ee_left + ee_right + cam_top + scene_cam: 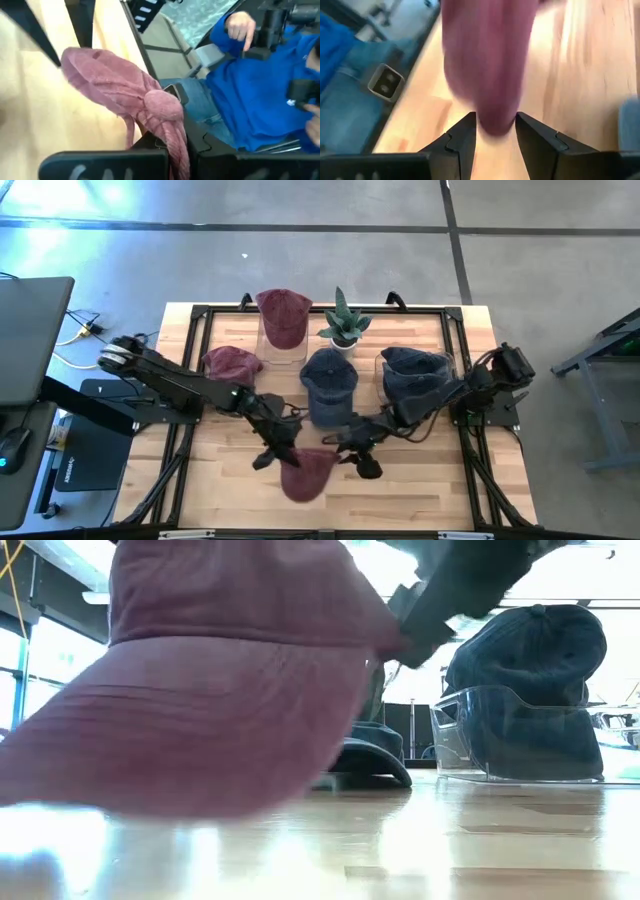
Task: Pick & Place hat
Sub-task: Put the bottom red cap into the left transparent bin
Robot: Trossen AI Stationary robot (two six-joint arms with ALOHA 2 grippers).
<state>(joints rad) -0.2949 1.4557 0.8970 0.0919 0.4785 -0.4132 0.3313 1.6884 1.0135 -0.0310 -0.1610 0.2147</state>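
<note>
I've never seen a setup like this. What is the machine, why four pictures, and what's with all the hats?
It is a robot with two dark arms working over a wooden table. Each arm ends in a two-finger gripper. One picture looks straight down from above, one looks level across the tabletop, and two come from small cameras on the arms' wrists.

On the table are two dark blue hats, one on a clear stand and one in the middle, two more maroon hats, and a small potted plant.

Near the front edge, both arms meet at a third maroon hat. The left gripper is shut on its fabric. The right gripper has the hat between its fingers. The blue clothing in the wrist pictures is a person beside the table.
</note>
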